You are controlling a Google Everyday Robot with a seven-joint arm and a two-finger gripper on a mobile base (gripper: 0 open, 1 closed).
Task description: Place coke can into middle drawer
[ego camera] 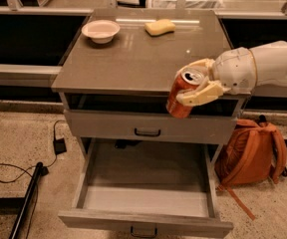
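The coke can [181, 92], red-orange with a silver top, is held tilted in my gripper [196, 82], past the front edge of the cabinet top. The cream fingers [202, 94] close on its upper part. The arm comes in from the right. Below, the middle drawer [144, 201] stands pulled out wide, pale grey, with a bare floor and a small dark handle on its front. The can hangs above the drawer's back right part, in front of the shut upper drawer front [148, 127].
On the cabinet top [133, 59] stand a pale bowl [100, 31] at the back left and a yellow sponge [160, 27] at the back middle. An orange backpack [250, 152] leans on the floor at the right. Black cables [14, 168] and a stand leg lie at the left.
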